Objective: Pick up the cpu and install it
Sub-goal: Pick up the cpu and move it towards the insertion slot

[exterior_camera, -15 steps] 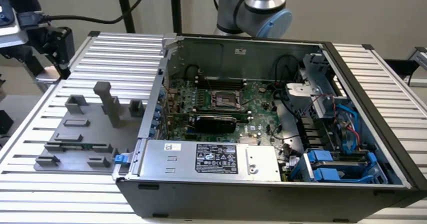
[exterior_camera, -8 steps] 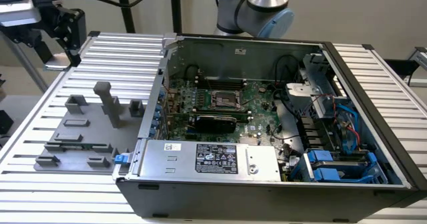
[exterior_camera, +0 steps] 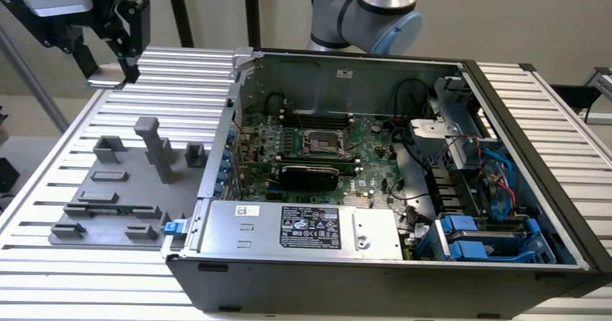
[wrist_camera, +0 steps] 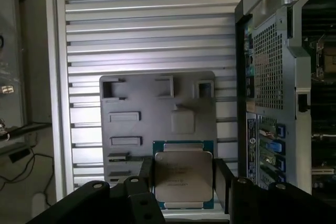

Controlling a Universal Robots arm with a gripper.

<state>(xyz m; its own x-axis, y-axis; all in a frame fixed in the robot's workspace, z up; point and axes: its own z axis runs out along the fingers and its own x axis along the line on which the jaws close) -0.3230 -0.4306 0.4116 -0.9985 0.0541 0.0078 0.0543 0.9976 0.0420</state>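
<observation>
The slatted table [exterior_camera: 96,292] spreads beneath the pincer [exterior_camera: 113,74], which hangs high over its far corner at the exterior view's left. The open case [exterior_camera: 383,278] stands well apart from the pincer, toward the exterior view's right. The grey plate [wrist_camera: 157,114] lies on the table below the pincer, not touching it. The socket [exterior_camera: 320,142] inside the case is far from the jaws. The pincer's 2 fingers [wrist_camera: 144,179] stand fairly wide and grasp the cpu [wrist_camera: 184,174] by 2 opposite edges. It sits flat between them, metal top toward the wrist camera, held clear of the plate.
</observation>
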